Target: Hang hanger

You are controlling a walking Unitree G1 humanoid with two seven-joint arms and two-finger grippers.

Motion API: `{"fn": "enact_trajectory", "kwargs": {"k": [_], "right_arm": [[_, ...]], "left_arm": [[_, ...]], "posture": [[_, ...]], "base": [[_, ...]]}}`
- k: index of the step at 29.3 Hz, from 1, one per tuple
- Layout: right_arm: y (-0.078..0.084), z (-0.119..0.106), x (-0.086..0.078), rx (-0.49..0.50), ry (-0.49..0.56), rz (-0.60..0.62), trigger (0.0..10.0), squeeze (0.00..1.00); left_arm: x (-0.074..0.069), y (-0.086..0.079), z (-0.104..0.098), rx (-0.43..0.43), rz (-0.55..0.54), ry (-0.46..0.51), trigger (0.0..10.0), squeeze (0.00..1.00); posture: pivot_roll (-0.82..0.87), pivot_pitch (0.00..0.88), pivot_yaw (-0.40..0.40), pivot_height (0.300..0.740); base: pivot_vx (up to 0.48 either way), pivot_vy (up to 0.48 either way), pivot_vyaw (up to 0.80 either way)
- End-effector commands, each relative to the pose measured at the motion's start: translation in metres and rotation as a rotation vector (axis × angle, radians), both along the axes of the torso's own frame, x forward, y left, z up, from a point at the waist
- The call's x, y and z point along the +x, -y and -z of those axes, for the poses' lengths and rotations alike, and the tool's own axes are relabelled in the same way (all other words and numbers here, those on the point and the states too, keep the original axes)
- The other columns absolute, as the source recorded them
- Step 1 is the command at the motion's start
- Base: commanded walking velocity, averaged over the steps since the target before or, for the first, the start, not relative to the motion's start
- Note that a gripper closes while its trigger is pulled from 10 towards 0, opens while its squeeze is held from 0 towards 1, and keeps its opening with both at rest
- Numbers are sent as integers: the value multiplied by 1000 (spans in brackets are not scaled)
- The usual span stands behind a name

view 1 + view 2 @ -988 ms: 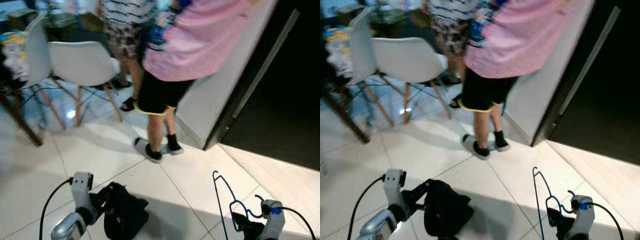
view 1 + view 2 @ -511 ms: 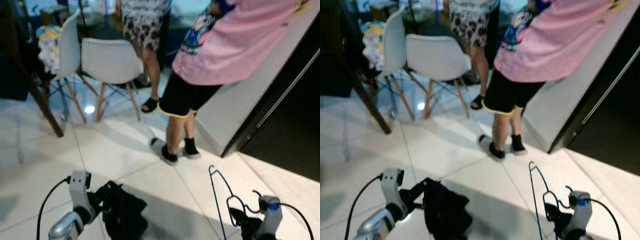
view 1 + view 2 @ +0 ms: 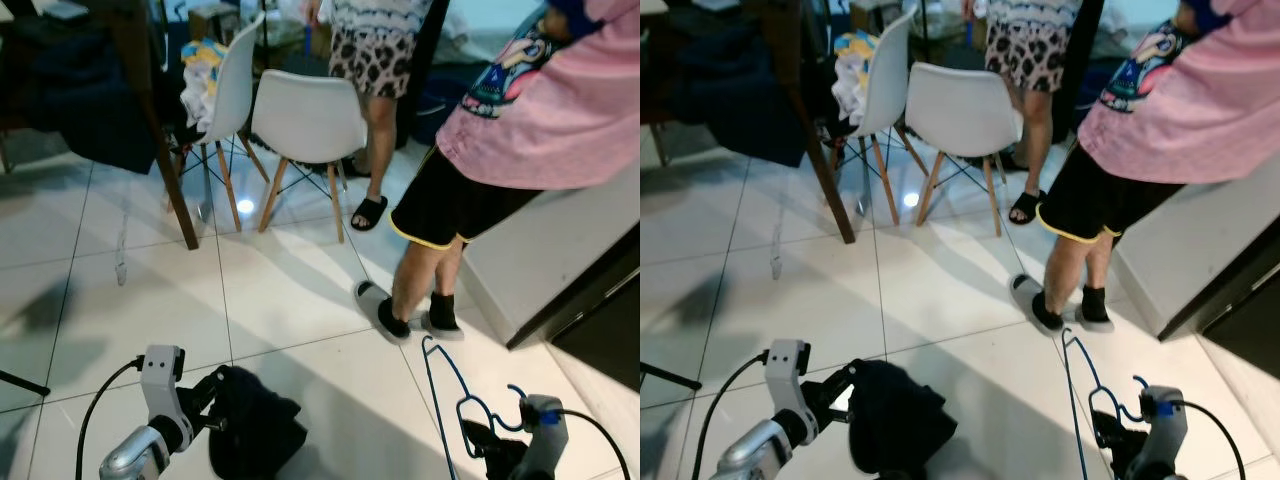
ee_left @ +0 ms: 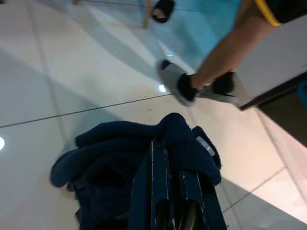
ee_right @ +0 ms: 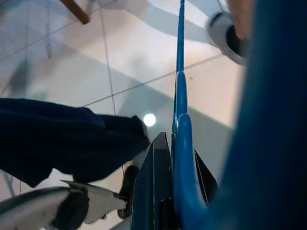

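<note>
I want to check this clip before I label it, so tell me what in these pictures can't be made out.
- Blue hanger: its lower part is cut off by the bottom edge of the eye views; the right pincer covers its gripped section in the right wrist view.
- Dark garment: bunched in the left pincer, so its kind is unclear.
- Person in the pink shirt: upper body cut by the top edge.
- Where the hanger should hang: cannot tell.

Your two head views look forward and down from standing height over the glossy white tiled floor (image 3: 150,290), taking in the white moulded chairs with wooden legs (image 3: 305,120) farther off. Your left wrist view looks close along its gripper (image 4: 165,191) into the dark navy bundled cloth (image 4: 110,158). Your right wrist view runs close along the blue wire hanger (image 5: 181,143). Both wrist views share the cloth and floor.
</note>
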State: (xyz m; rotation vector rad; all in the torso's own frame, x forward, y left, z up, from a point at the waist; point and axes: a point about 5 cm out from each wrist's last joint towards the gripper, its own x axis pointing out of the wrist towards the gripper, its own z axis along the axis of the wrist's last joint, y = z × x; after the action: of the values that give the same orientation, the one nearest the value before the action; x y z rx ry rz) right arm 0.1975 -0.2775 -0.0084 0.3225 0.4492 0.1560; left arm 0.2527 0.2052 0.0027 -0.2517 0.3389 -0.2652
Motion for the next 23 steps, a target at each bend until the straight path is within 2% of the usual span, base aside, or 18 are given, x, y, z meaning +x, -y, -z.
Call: {"fn": "enact_trajectory", "kwargs": {"k": [1,4,5,10,11,13,14,15,16,17,18,19,22,23], "right_arm": [[4,5,-10,1,-30,17,10000,0],[4,3,-10,-24,-15,-4,10000,0],[3,1,-8,-61,-2,-32,10000,0],[-3,-21,9,-120,94,-118,10000,0],[-6,-33,17,-141,138,-157,10000,0],[-6,-33,17,-141,138,-157,10000,0],[-11,-47,27,-166,194,-206,10000,0],[-11,-47,27,-166,194,-206,10000,0],[-17,-62,37,-190,253,-258,10000,0],[-17,-62,37,-190,253,-258,10000,0],[-26,-78,46,-197,312,-313,10000,0],[-26,-78,46,-197,312,-313,10000,0],[-44,-104,58,-213,401,-438,10000,0],[-44,-104,58,-213,401,-438,10000,0]], "left_arm": [[0,-1,-3,34,-5,31,10000,0],[4,-3,-10,82,-17,82,10000,0],[7,-4,-16,99,-27,114,10000,0],[18,-3,-39,119,-33,214,10000,0],[20,-2,-45,127,-34,237,10000,0],[20,-2,-45,127,-34,237,10000,0],[23,0,-52,136,-37,267,10000,0],[23,0,-52,136,-37,267,10000,0],[26,2,-60,145,-42,297,10000,0],[26,2,-60,145,-42,297,10000,0],[29,3,-69,142,-51,330,10000,0],[29,3,-69,142,-51,330,10000,0],[34,7,-86,147,-60,394,10000,0],[34,7,-86,147,-60,394,10000,0]], "posture": [[80,190,-69,740],[80,190,-69,740],[84,189,-72,740],[83,191,-65,740],[81,189,-63,740],[81,189,-63,740],[82,189,-65,740],[82,189,-65,740],[89,187,-66,740],[89,187,-66,740],[93,189,-68,740],[93,189,-68,740],[101,190,-66,740],[101,190,-66,740]], "base": [[0,0,669],[0,0,0],[292,0,0],[361,0,0],[480,0,0],[480,0,0],[480,0,788],[480,0,788],[480,0,788],[480,0,788],[480,0,788],[480,0,788],[480,0,783],[480,0,781]]}}
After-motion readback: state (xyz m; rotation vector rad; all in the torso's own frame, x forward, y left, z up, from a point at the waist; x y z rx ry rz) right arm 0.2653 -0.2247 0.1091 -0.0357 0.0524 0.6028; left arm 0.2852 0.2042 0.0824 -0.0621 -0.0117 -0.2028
